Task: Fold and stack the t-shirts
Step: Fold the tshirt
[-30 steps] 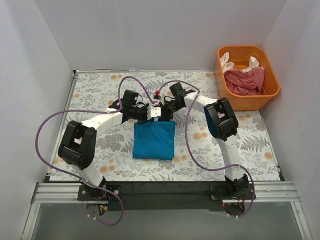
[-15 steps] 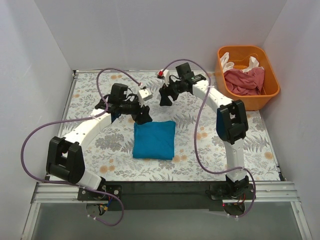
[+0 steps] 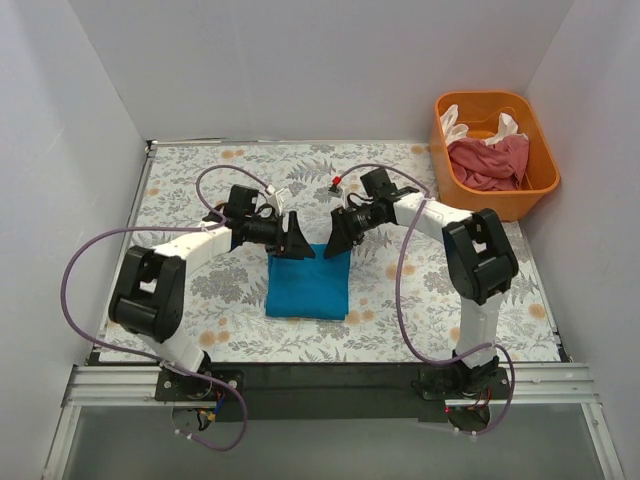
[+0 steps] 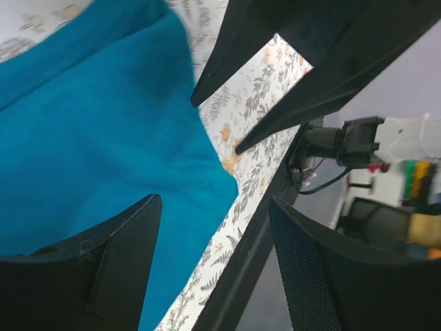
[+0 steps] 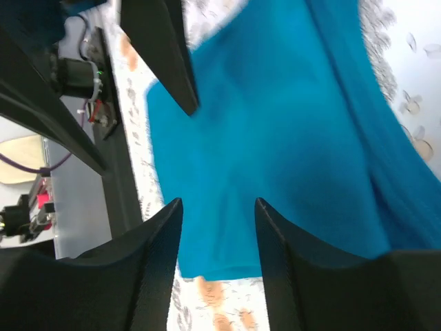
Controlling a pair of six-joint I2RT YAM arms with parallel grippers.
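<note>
Top external view gives you the folded teal-blue t-shirt (image 3: 308, 283) lying flat on the floral tabletop (image 3: 200, 170), midway between the two arms. Your left hand (image 3: 297, 243) and right hand (image 3: 335, 238) are both over its far edge, tips pointing toward each other, close but apart. On each wrist view the fingers stand spread wide above blue cloth, gripping nothing. The pink-red t-shirt (image 3: 490, 163) and cream-white t-shirt (image 3: 455, 127) lie crumpled in the orange tub (image 3: 545, 170) at the far right corner.
</note>
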